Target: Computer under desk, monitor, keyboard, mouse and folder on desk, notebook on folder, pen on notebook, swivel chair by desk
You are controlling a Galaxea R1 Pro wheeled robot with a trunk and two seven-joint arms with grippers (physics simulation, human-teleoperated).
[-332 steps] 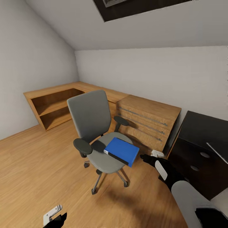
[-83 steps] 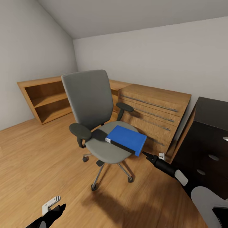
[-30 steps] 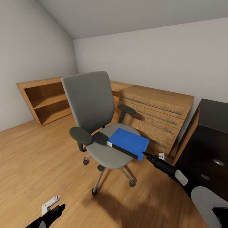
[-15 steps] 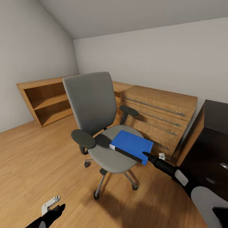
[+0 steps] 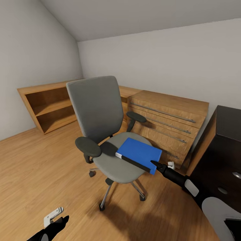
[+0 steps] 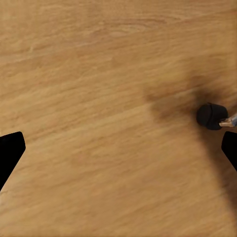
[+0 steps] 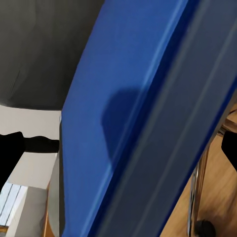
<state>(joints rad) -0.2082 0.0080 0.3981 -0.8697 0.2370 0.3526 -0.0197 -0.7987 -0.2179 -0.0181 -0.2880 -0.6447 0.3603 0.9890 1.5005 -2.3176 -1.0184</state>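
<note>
Here, right gripper spread, at near corner of folder; long axis oblique; left gripper spread, well apart.

The bench is cut off by the head view's right edge, its top mostly out of view. The folder runs past the right wrist picture's edges. The left hand is cut off at the bottom edge, its grip unreadable there.

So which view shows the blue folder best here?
The head view: the whole folder lies on the swivel chair seat. The right wrist view shows a blue close-up of its cover and edge.
</note>
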